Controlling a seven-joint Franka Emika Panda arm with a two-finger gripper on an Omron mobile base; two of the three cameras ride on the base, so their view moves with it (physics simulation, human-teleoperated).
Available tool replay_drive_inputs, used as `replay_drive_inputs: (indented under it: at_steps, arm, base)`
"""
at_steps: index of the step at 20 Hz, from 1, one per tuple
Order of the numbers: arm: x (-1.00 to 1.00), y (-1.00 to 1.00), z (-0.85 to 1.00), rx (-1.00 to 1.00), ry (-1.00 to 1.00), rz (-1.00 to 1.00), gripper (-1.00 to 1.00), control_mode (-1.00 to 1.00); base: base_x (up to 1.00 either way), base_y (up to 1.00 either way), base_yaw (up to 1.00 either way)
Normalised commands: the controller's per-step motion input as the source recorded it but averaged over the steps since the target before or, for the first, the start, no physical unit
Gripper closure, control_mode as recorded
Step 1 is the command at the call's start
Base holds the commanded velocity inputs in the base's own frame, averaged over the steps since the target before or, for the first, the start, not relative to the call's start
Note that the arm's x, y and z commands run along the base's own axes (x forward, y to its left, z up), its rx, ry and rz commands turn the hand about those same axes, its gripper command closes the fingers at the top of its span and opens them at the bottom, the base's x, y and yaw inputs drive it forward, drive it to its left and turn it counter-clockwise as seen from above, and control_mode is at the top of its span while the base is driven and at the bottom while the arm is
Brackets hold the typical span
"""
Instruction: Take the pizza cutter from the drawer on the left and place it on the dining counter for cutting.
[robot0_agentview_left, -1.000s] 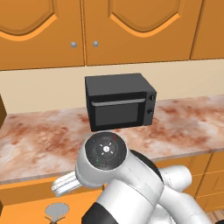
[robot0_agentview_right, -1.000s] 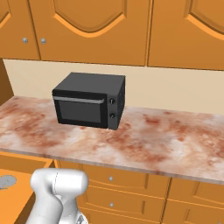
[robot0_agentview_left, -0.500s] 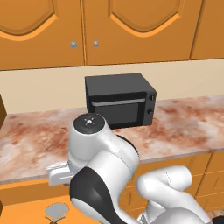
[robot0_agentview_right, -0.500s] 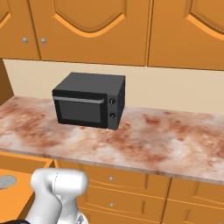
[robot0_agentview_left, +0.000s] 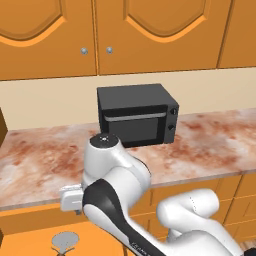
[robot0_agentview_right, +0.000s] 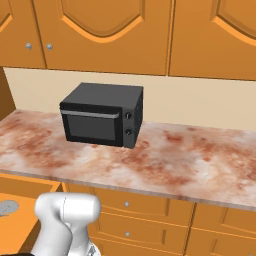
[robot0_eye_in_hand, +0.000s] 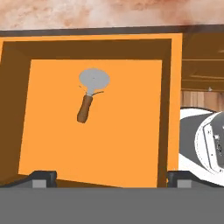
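Observation:
The drawer (robot0_eye_in_hand: 131, 144) stands pulled open below me, its inside plain orange. The pizza cutter (robot0_eye_in_hand: 89, 94) lies flat on the drawer floor, round grey wheel toward the worktop and brown wooden handle pointing back at me. My gripper (robot0_eye_in_hand: 111, 178) hangs above the drawer's near part, open wide with nothing between its dark fingertips (robot0_eye_in_hand: 43, 176). The cutter's wheel (robot0_agentview_left: 64, 241) also shows at the lower left beneath my arm, and again as the wheel (robot0_agentview_right: 7, 207) inside the open drawer (robot0_agentview_right: 20, 227). The dining counter is out of view.
A black microwave (robot0_agentview_left: 136, 114) sits on the narrow marbled worktop (robot0_agentview_left: 40, 160) against the wall, under orange wall cabinets (robot0_agentview_left: 150, 35). Closed orange drawers (robot0_agentview_right: 150, 220) run to the right below the worktop. My own white arm (robot0_agentview_left: 120, 195) hides much of the drawer.
My arm's upper joint has swung left and back toward the worktop. The jaws stay open, and the cutter has not moved.

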Motion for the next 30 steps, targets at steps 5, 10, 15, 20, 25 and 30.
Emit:
replay_drive_inputs:
  at_steps: [5,10,15,20,25,30]
  arm:
    - [0.20,0.20,-0.36,-0.03,0.09,-0.01,-1.00,-1.00]
    - [0.20,0.36,-0.38,-0.05,0.08,0.00,-1.00,-1.00]
    - [0.11,0.32,-0.42,-0.07,0.00,-0.02,-1.00,-1.00]
    - [0.05,0.14,-0.33,0.00,0.01,-0.02,-1.00,-1.00]
    - [0.10,0.14,-0.24,0.00,0.01,0.00,-1.00,-1.00]
    - [0.13,0.11,-0.21,0.00,0.02,0.00,-1.00,-1.00]
  base:
    - [0.00,0.00,0.00]
    - [0.00,0.00,0.00]
    - [0.00,0.00,0.00]
    - [0.00,0.00,0.00]
    - [0.00,0.00,0.00]
    - [0.00,0.00,0.00]
